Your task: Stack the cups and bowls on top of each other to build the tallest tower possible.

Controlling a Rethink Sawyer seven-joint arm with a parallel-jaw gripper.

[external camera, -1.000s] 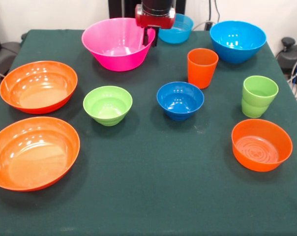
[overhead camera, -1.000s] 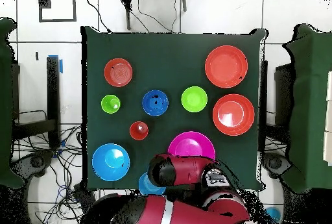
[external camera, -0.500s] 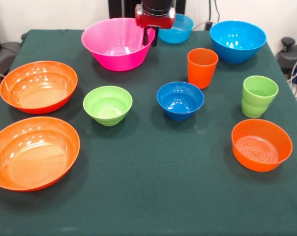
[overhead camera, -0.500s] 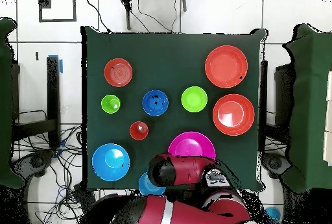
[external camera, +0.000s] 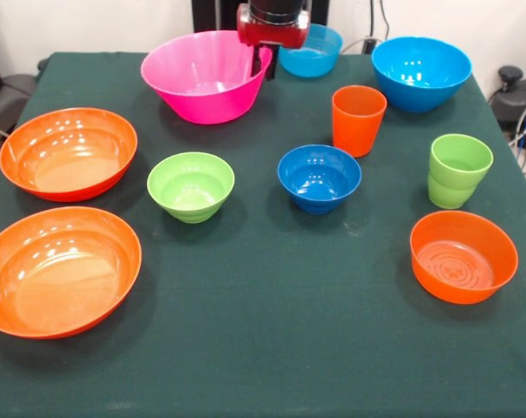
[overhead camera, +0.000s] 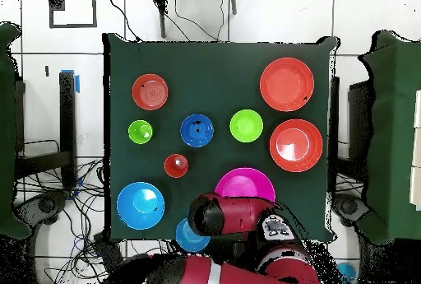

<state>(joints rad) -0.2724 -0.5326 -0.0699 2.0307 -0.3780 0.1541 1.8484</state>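
Ten in all on the dark green table (external camera: 272, 348), each standing singly, none nested in another.

Closed on the rim of the big pink bowl (external camera: 202, 87): gripper (external camera: 261, 61), one dark finger (external camera: 267, 63) down the outside of the wall, the other visible inside.

Seen from the front:
- Just right of the fingers and a little behind: small sky blue bowl (external camera: 315, 52).
- Farther right: large sky blue bowl (external camera: 420, 74).
- Nearer the camera and right of the fingers: orange cup (external camera: 358, 119), then dark blue bowl (external camera: 319, 178).
- Well apart at the right: lime green cup (external camera: 459, 170) and smaller orange bowl (external camera: 463, 257).
- Left of the fingers and nearer the camera: small lime green bowl (external camera: 191, 186).
- Far left: two wide orange bowls (external camera: 68, 152) (external camera: 58, 270), close together.

From overhead, arm covering part of the pink bowl's (overhead camera: 245, 183) edge.
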